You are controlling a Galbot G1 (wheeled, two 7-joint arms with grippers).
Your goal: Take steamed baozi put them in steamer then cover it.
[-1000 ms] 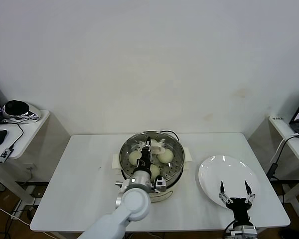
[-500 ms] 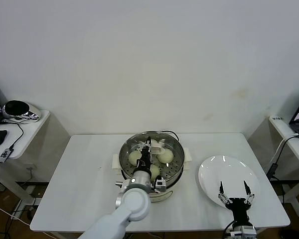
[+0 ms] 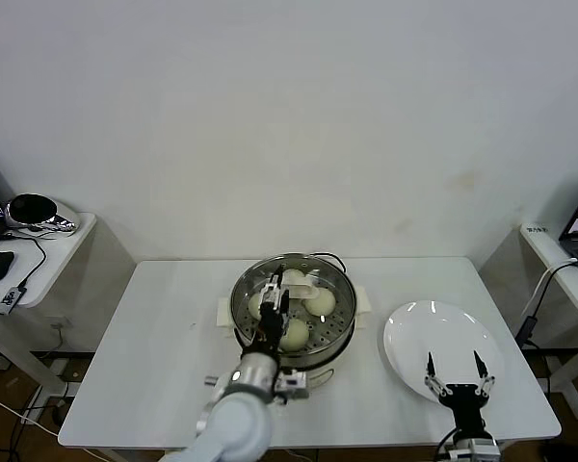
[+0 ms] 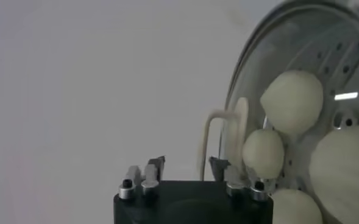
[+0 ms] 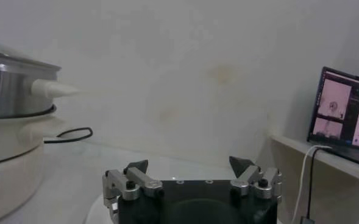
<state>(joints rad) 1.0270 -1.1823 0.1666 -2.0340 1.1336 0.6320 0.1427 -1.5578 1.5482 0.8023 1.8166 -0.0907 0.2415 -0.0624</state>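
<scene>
The steamer stands mid-table on its white base, with the cover lying on it. Several baozi show through the glass. The cover's cream bar handle rises just beyond my left gripper. That gripper is open and its fingertips flank the handle without touching it. In the head view the left gripper hovers over the near half of the cover. My right gripper waits open and empty above the white plate.
The steamer's side handle is on the side towards the plate, and a black power cable loops out behind the steamer. A side table with a mouse stands at far left. A shelf with a laptop is at far right.
My left gripper has opened, let go of the cover's handle and drawn back towards me. The cover stays on the steamer. The right arm has not moved.
</scene>
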